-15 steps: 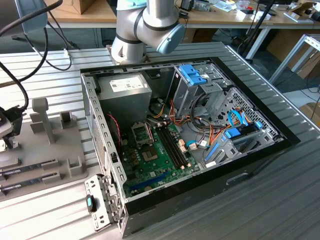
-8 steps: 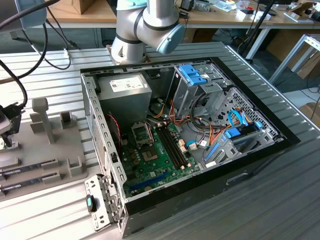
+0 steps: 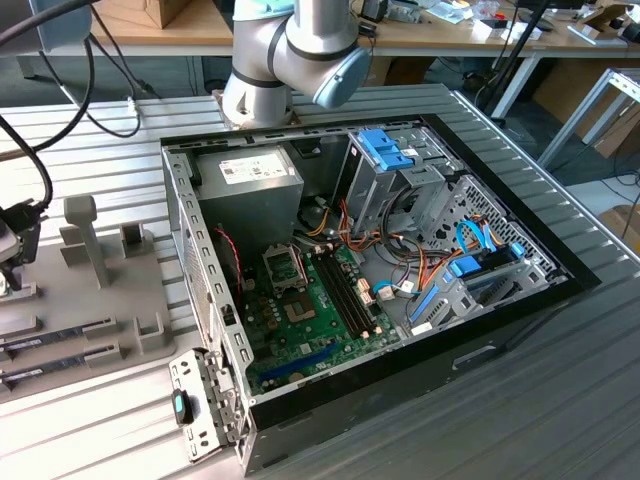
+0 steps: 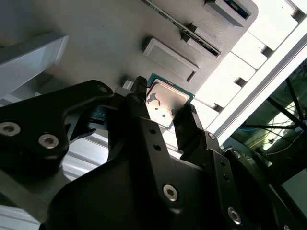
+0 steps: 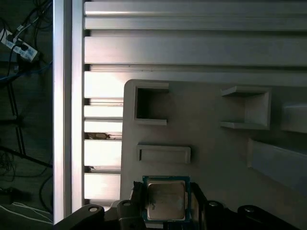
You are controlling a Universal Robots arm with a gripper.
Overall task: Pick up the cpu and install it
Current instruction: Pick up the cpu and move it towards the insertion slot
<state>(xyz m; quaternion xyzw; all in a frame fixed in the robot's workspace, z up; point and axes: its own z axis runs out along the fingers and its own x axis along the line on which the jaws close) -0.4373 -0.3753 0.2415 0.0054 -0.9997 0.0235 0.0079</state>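
Gripper [image 4: 162, 100], nearest the lens: we see its jaws drawn in against two opposite edges of the cpu [image 5: 165, 199], on or just over the grey tray [image 5: 216, 158]. We judge an off-centre hold could tilt or drop it.

Looks like a robotics lab. Has an arm [image 3: 300, 45] bolted to a slotted aluminium surface [image 3: 540, 410] carrying an opened PC case [image 3: 420, 375] and grey jig [image 3: 50, 295]. Backed by cluttered benches [image 3: 430, 40] and loose cables [image 3: 90, 75].

gripper [image 4: 162, 103] | closed on cpu [image 4: 166, 97] edges | cpu over grey tray [image 4: 96, 38]
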